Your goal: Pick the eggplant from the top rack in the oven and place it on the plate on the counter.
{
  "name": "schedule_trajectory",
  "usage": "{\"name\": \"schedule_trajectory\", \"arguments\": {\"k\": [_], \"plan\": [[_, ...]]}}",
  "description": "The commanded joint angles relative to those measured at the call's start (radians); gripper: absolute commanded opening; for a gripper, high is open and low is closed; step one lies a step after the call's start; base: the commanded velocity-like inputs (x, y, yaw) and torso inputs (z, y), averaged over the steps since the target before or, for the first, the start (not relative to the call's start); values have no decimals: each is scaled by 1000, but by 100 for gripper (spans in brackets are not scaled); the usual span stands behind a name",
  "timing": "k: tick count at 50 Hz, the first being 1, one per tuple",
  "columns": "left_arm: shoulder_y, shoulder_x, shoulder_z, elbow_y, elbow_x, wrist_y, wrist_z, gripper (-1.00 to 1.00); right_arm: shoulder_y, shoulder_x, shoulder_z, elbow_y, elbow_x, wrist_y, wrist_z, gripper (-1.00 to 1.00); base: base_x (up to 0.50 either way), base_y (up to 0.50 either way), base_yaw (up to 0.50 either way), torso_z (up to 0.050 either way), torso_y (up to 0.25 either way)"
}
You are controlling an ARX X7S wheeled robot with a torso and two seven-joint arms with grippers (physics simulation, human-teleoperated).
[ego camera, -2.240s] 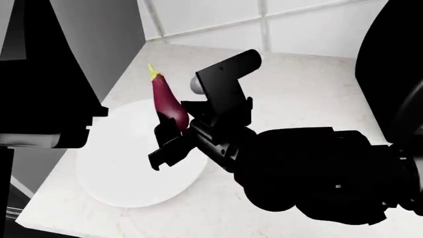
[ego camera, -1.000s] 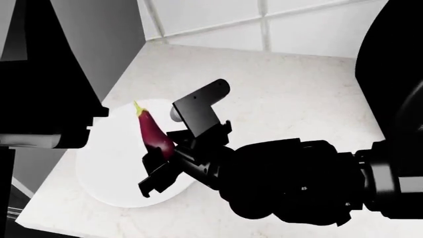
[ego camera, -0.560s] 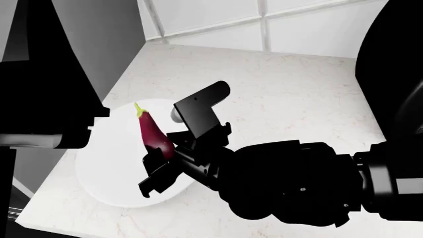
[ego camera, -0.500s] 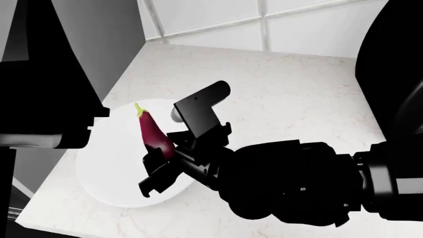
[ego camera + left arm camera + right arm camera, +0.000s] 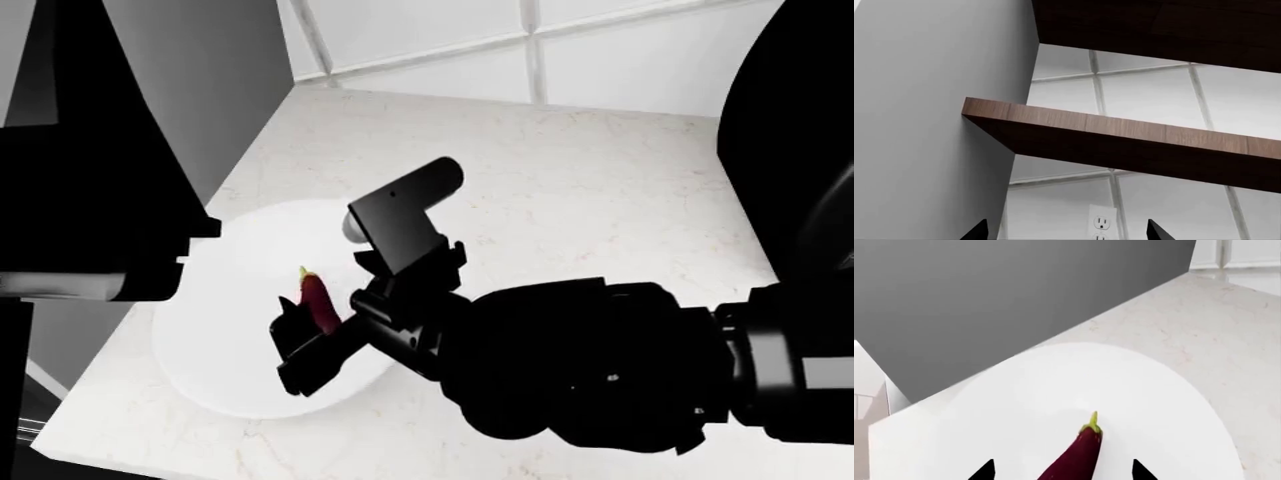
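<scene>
The small dark purple eggplant (image 5: 318, 300) with its yellow-green stem tip lies on the round white plate (image 5: 220, 330) on the white counter (image 5: 601, 180). My right gripper (image 5: 296, 345) is low over the plate with its jaws apart on either side of the eggplant. In the right wrist view the eggplant (image 5: 1084, 447) sits between the two fingertips of the right gripper (image 5: 1062, 471) with a gap on each side, on the plate (image 5: 1054, 385). My left gripper (image 5: 1064, 232) is open and empty, raised towards the wall. The oven and its top rack are out of view.
A grey cabinet side (image 5: 200, 90) stands left of the plate. The white tiled wall (image 5: 441, 40) runs behind the counter. The left wrist view shows a wooden shelf (image 5: 1121, 145) and a wall socket (image 5: 1101, 227). A large black shape (image 5: 801, 130) fills the right edge.
The right gripper's jaws have opened. The eggplant has dropped from upright in the grip down onto the plate between the fingers. The arm has hardly moved.
</scene>
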Motion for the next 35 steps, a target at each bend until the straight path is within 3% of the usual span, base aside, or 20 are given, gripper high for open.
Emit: {"name": "schedule_trajectory", "arguments": {"k": [1,20,35], "plan": [[5,3,-3,-1,0,-1,0,100,7,7,14,-10,3,2,-1,100,0,0,0,0,0],[-43,4,44,9,3,3,-18,100,158,147,183,-135,-62,-108,91,100,0,0,0,0,0],[-102,-16,108,5,1,13,-16,100,272,435,273,-323,-81,-129,211,100,0,0,0,0,0]]}}
